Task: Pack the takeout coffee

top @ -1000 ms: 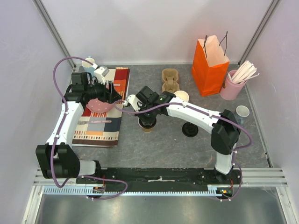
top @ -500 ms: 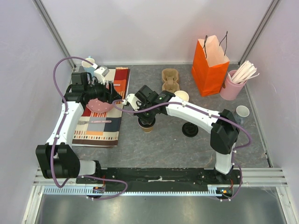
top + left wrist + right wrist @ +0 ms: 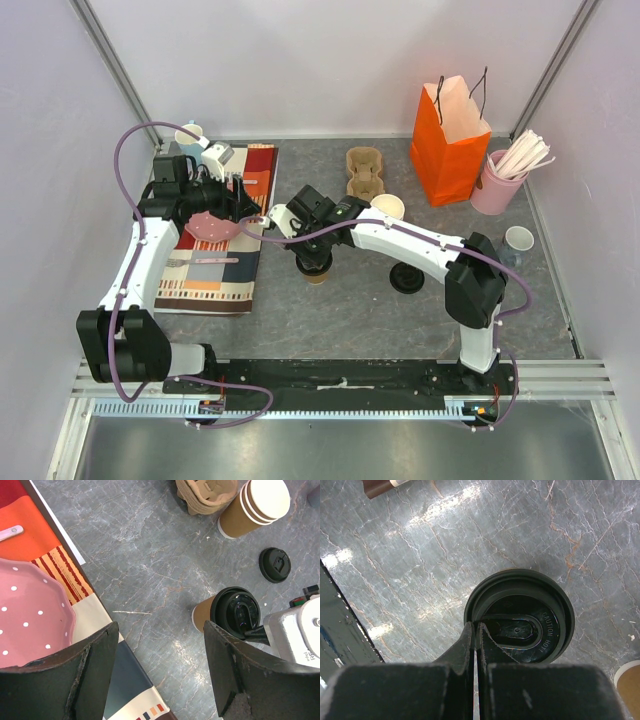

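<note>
From above, the right hand (image 3: 309,257) hides the top of the takeout coffee (image 3: 318,276), only its black lid's rim and brown wall showing at centre frame, while the left wrist view cuts off the pink plate (image 3: 30,610) at its left edge and the right hand at its right edge.

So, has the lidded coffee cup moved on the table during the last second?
No. The takeout coffee stands where it stood, farther from the loose black lid on its right than from the placemat on its left.
</note>
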